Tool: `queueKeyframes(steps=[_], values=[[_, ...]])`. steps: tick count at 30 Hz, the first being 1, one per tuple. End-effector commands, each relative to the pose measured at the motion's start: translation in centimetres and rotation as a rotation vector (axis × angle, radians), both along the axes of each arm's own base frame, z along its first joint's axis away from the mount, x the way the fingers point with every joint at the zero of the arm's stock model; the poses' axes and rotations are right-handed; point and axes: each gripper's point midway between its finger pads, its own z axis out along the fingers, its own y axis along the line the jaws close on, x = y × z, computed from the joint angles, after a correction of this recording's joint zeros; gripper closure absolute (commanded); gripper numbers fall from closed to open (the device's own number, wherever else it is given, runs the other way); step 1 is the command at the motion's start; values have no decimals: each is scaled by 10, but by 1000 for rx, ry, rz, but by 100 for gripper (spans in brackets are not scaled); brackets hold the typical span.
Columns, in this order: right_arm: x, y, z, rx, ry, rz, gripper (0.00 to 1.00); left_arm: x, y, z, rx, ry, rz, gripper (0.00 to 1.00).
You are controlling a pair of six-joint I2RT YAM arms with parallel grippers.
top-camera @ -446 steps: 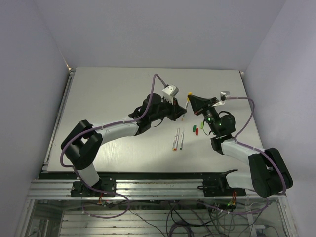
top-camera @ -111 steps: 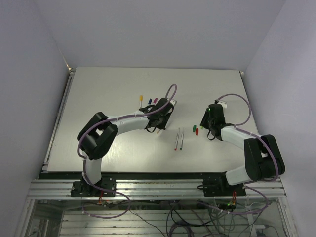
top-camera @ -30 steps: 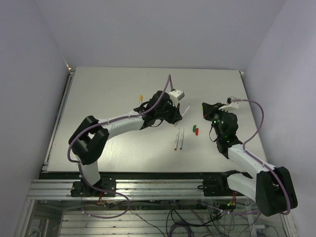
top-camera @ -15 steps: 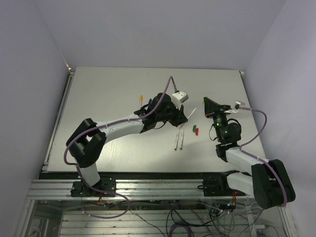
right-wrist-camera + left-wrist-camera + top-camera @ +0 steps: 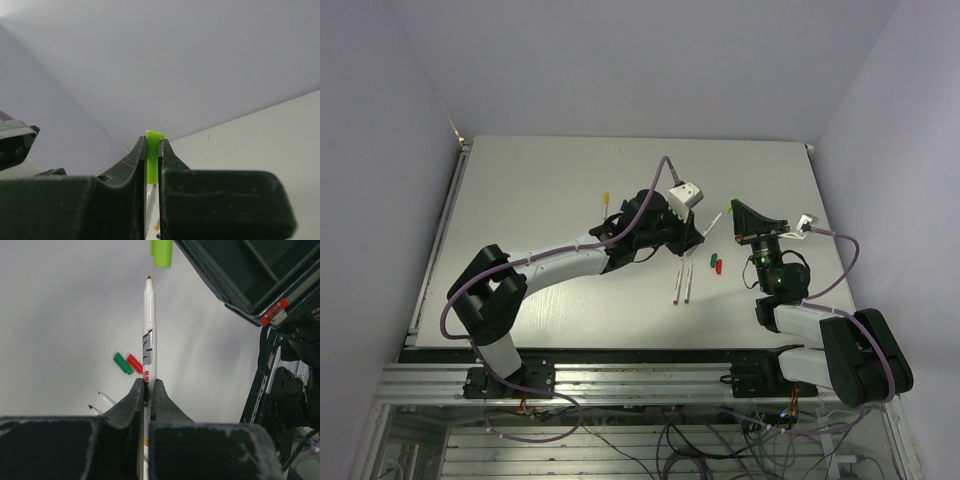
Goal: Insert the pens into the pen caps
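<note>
Left tool (image 5: 148, 386): pinched white pen (image 5: 149, 320), tip bare. Right tool (image 5: 153, 145): pinched lime cap (image 5: 161, 252) just beyond pen's tip (apart). Red cap (image 5: 134, 363), green cap (image 5: 122, 363): lay on counter (image 5: 60, 315) near pen.

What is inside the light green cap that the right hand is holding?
Nothing sticks out of it: the pen in the left hand points at the light green cap, its tip outside, a gap between. The cap's hollow is hidden; the right hand covers its sides.
</note>
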Motion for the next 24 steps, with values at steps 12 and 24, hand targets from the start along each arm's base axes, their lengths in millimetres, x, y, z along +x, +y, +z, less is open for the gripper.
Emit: queueKeyframes(steps=[12, 24], values=[[-7, -4, 18, 60, -78, 4, 100, 3, -6, 33, -93, -72, 7, 93], [-4, -4, 34, 51, -125, -8, 100, -2, -8, 28, -78, -71, -14, 93]])
